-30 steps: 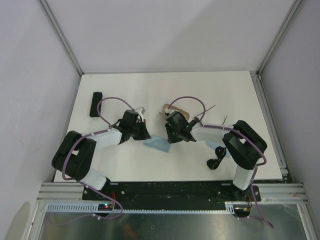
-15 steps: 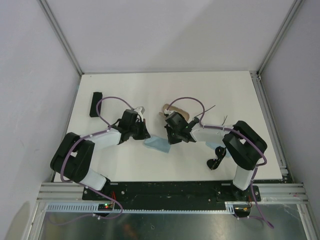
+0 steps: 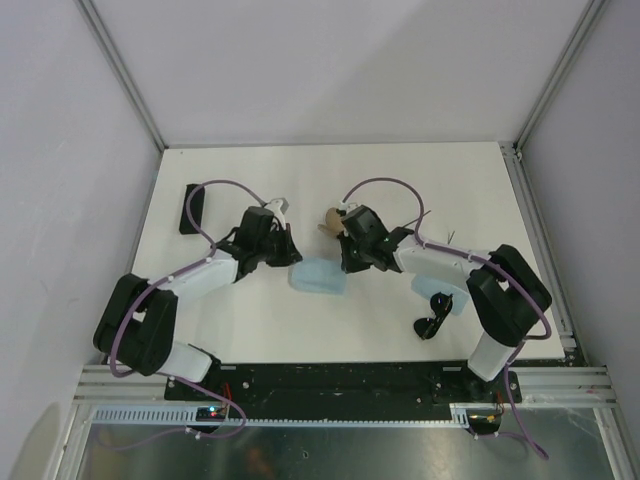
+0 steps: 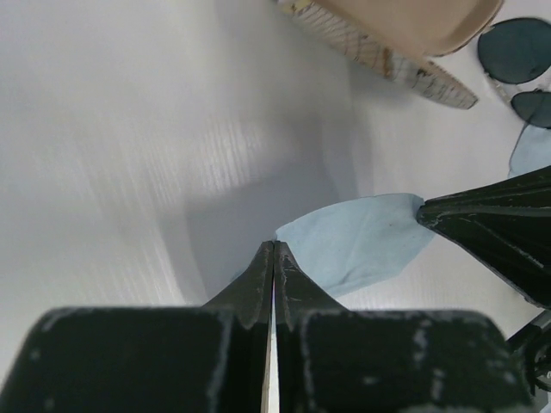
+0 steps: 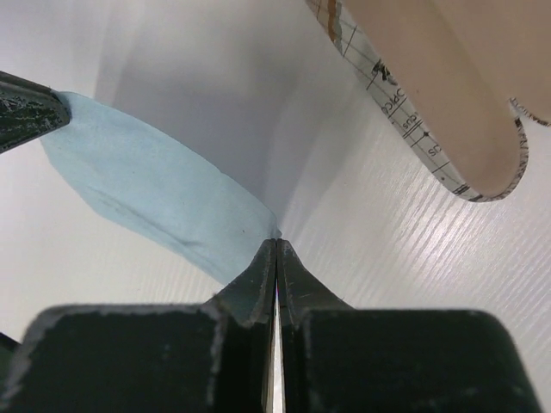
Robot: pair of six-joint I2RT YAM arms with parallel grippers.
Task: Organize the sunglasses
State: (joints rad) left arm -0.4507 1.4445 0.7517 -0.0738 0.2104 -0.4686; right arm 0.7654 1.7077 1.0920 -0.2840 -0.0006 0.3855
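A light blue cloth (image 3: 318, 275) hangs stretched between my two grippers. My left gripper (image 3: 288, 252) is shut on its left corner (image 4: 274, 245). My right gripper (image 3: 348, 262) is shut on its right corner (image 5: 275, 241). The wire-frame sunglasses (image 4: 516, 52) lie to the right of the beige patterned case (image 4: 396, 26); in the top view only their thin temples (image 3: 414, 224) show past my right arm. The chunky black sunglasses (image 3: 433, 318) lie near the front right, apart from both grippers.
The beige case (image 3: 330, 219) lies open just beyond the cloth and also shows in the right wrist view (image 5: 439, 86). A black oblong case (image 3: 192, 208) lies at the far left. A second blue cloth (image 3: 457, 305) lies under the chunky sunglasses.
Both grippers have moved away from the table's front edge toward the beige case, carrying the blue cloth with them. The cloth now hangs stretched flatter between them.
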